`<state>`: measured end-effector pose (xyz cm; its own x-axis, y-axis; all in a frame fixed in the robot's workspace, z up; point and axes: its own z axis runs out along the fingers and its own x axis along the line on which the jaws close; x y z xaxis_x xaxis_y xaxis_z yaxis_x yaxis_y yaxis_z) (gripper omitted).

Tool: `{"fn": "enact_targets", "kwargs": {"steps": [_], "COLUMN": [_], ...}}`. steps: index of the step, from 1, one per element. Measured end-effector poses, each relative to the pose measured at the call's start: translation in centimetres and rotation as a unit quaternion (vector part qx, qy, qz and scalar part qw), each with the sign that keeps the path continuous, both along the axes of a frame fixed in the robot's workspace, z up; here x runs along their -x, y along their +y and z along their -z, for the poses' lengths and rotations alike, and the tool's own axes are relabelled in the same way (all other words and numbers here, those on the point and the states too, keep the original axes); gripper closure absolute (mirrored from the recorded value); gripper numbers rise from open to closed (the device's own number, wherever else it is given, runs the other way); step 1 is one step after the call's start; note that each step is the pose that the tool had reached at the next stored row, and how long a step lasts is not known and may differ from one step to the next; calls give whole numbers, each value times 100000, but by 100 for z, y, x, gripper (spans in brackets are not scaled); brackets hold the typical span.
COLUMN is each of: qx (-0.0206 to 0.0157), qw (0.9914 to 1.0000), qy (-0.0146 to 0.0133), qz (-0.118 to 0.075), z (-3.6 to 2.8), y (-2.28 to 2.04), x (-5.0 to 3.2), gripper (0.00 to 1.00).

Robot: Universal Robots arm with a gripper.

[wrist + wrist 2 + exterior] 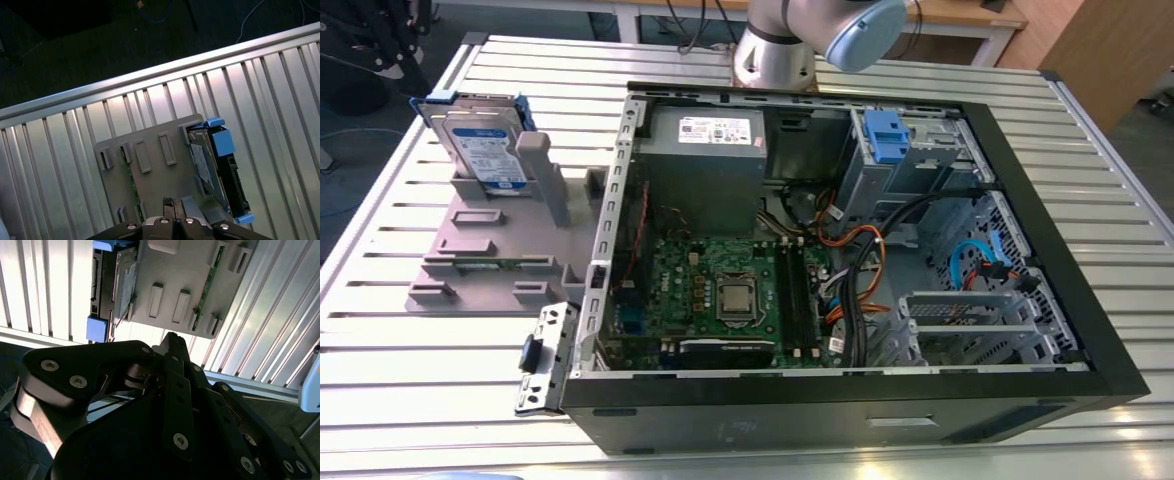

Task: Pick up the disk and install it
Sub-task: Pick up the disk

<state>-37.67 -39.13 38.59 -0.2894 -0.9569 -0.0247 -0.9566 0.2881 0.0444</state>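
The disk (483, 140) stands on edge in a slot at the far end of a grey holder (494, 250), at the exterior view's left. It is a silver drive with a white and blue label in a blue bracket. In both wrist views the disk (220, 170) (125, 285) sits at the edge of the holder (150, 185). My gripper (173, 206) (172, 338) hangs high above the holder, apart from the disk. Its black fingers are shut together with nothing between them.
An open computer case (1107, 340) lies on the slatted metal table (400, 400), to the right of the holder in the exterior view. Inside are a motherboard (720, 290), a grey power supply (707, 140), cables and a drive bay with a blue clip (887, 135). The arm's base (781, 55) stands behind the case.
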Motion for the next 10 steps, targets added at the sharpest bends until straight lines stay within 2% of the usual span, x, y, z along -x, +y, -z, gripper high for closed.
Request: {"fn": "enact_targets", "kwargs": {"steps": [10], "qx": [-2], "qw": [99999], "qy": [1], "qz": [-328], "z": [0], "y": [0], "x": [0], "gripper": [89]}}
